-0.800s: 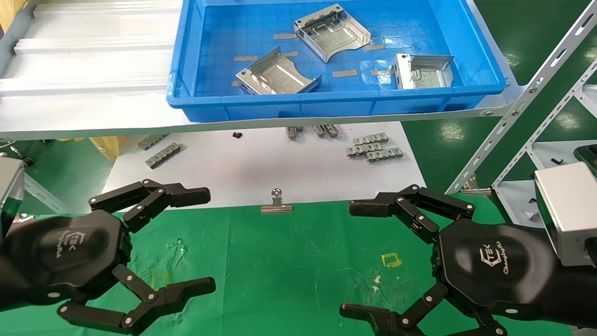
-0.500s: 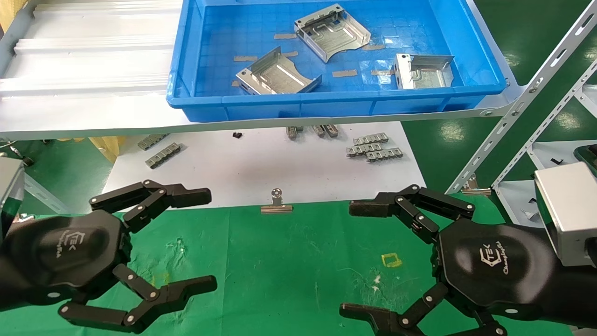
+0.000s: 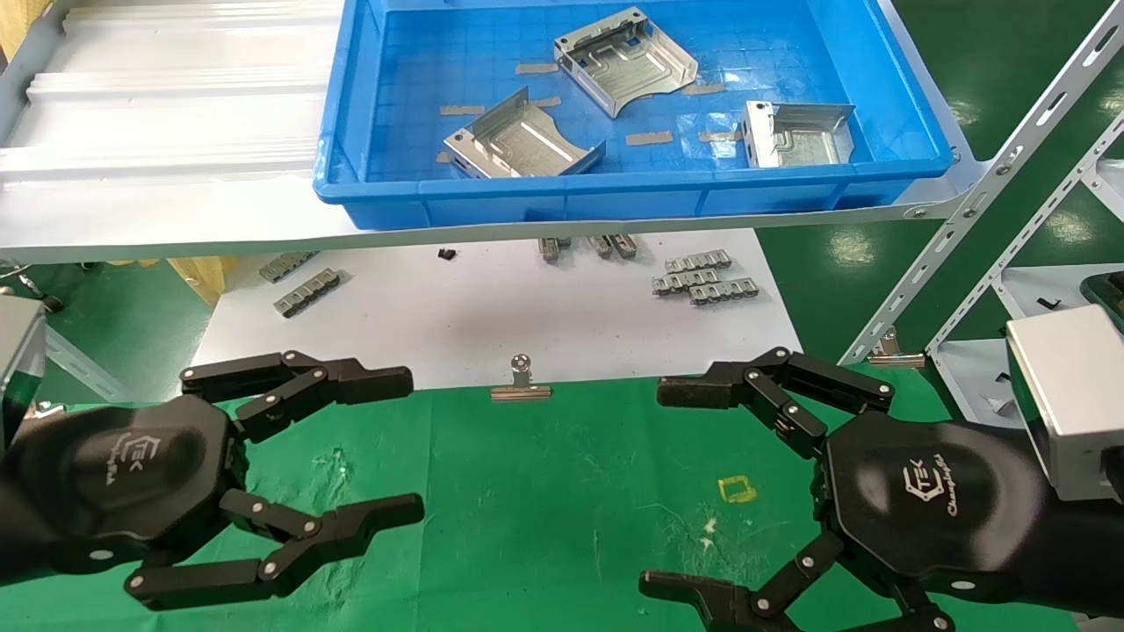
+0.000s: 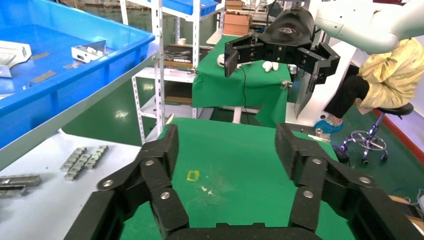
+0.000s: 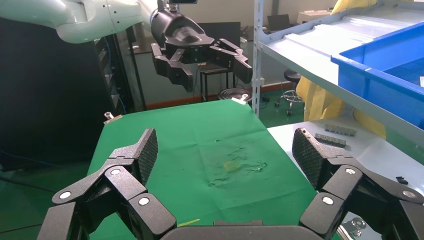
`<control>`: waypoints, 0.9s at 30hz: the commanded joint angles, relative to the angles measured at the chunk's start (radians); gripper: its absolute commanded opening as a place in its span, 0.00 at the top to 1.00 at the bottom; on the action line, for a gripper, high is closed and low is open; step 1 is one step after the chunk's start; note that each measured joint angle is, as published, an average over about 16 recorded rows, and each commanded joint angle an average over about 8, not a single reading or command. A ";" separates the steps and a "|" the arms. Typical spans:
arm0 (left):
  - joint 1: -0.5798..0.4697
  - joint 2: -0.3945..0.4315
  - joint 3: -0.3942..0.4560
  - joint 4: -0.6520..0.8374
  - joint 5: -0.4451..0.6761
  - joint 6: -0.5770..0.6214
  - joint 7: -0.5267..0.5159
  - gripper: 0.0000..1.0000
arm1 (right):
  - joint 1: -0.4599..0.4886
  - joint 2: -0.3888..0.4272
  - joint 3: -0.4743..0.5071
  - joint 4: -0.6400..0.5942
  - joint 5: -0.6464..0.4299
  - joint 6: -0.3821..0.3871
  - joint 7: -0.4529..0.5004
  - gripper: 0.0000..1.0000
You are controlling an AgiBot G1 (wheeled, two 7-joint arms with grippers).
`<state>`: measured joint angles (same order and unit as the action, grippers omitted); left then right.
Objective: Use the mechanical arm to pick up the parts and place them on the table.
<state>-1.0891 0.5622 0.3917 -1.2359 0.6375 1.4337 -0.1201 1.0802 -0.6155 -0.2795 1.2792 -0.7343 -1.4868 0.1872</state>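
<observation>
My left tool [image 3: 351, 448] hovered low over the green table [image 3: 562, 491], fingers apart, nothing held. Right tool [image 3: 676, 487] was likewise spread & empty, w/ the yellow mark [image 3: 738, 488] just beside it. The parts [image 3: 522, 140] sat in the blue bin [image 3: 615, 197] up on the shelf, well apart. Best approach imo: lift clear of the bin wall, drop onto one folded side wall. Vs 0.5 s ago, left fingers had narrowed a bit; right unchanged.
</observation>
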 commanded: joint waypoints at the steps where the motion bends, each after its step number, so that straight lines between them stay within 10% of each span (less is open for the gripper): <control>1: 0.000 0.000 0.000 0.000 0.000 0.000 0.000 1.00 | -0.003 0.002 0.000 0.002 0.003 -0.004 0.001 0.00; 9: 0.000 0.000 0.000 0.000 0.000 0.000 0.000 1.00 | 0.106 -0.074 -0.013 -0.064 -0.072 0.114 0.006 0.00; 23: 0.000 0.000 0.000 0.000 0.000 0.000 0.000 1.00 | 0.590 -0.433 -0.211 -0.473 -0.514 0.500 0.085 0.00; 27: 0.000 0.000 0.000 0.000 0.000 0.000 0.000 1.00 | 0.712 -0.543 -0.280 -0.652 -0.628 0.554 0.096 0.23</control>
<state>-1.0891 0.5621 0.3917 -1.2359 0.6375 1.4337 -0.1201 1.7737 -1.1539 -0.5522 0.6281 -1.3483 -0.9380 0.2737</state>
